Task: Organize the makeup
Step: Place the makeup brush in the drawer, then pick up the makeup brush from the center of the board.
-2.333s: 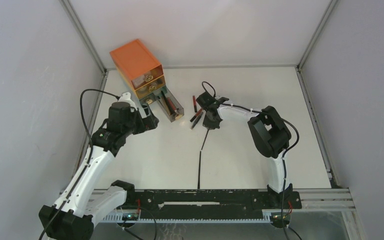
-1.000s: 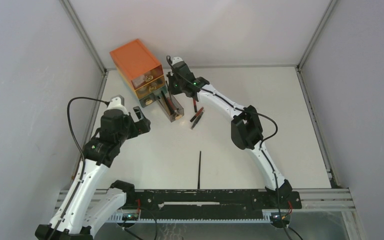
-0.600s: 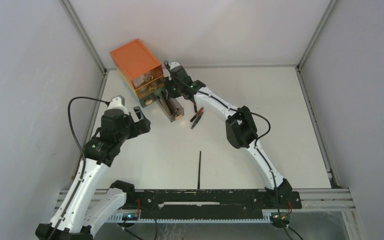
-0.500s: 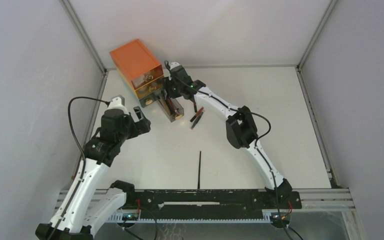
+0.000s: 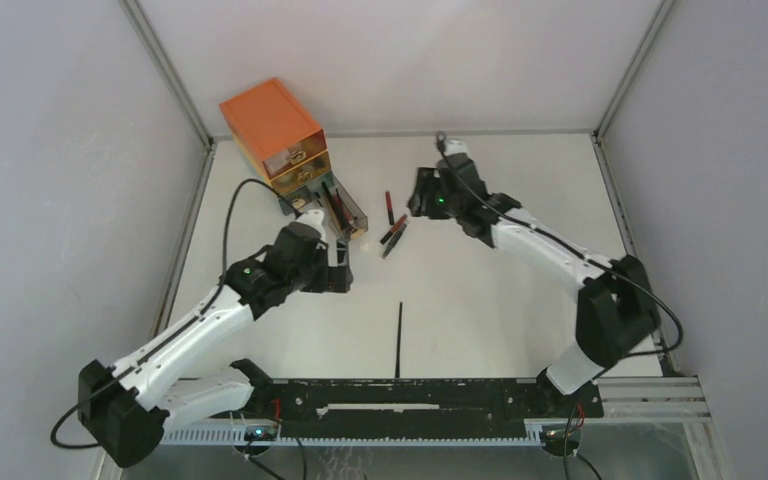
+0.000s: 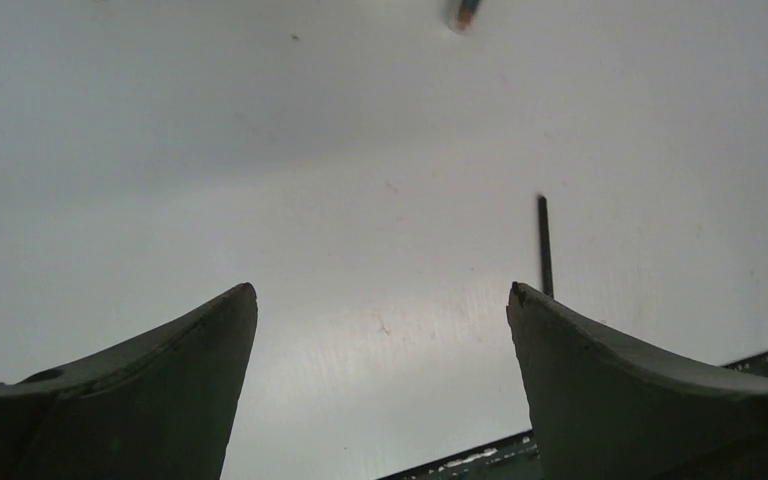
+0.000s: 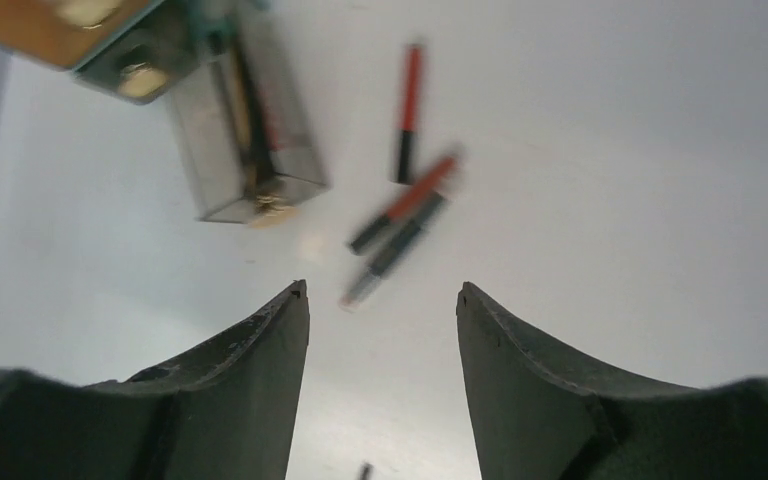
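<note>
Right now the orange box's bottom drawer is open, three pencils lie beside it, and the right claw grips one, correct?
No. The right claw holds nothing: the right wrist view shows it open and empty above the pencils. The rest is right: the orange box has its bottom drawer open, with three pencils loose beside it.

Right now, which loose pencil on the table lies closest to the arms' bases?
The thin all-black pencil, lying alone toward the near edge; the other three pencils lie together farther back, beside the open drawer.
</note>
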You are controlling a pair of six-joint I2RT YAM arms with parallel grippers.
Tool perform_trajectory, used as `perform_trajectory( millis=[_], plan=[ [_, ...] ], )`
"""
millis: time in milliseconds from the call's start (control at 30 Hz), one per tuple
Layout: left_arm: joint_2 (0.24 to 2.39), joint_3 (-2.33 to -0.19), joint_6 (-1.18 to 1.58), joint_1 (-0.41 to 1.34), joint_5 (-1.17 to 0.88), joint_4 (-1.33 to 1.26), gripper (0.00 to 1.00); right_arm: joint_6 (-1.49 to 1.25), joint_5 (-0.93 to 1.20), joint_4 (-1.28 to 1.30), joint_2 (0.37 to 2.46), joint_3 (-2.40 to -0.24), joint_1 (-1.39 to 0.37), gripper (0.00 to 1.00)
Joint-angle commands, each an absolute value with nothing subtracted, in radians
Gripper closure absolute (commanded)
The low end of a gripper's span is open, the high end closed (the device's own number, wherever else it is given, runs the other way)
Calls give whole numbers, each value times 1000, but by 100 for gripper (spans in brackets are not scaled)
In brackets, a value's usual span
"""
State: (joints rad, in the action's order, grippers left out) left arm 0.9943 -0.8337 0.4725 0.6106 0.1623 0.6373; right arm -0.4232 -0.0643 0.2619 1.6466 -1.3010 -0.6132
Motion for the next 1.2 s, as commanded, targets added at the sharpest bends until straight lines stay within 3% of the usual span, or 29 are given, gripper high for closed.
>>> perform_trajectory(
  millis=[0,267,533,700,867,1100,1167],
  plan=[
    [1077,-820,551,736,130,562,5,-508,-167,304,1546,-1088,-580,37],
    [1357,-866,600,928,54,559,12,-635,-99,291,1431,-890,-539,37],
    [1650,-1100,631,1046,63,689,23,-677,-118,316,1360,-832,-522,37],
    [1756,-1190,641,1062,61,741,26,-673,-128,321,1286,-781,-501,37],
    [1856,-1235,640,1063,4,753,43,-678,-126,325,1234,-754,-469,37],
    [1907,-1257,643,1060,41,788,49,-677,-150,325,1177,-730,-454,38],
    [1920,-1266,640,1058,68,802,55,-680,-157,324,1170,-725,-451,38]
  ],
)
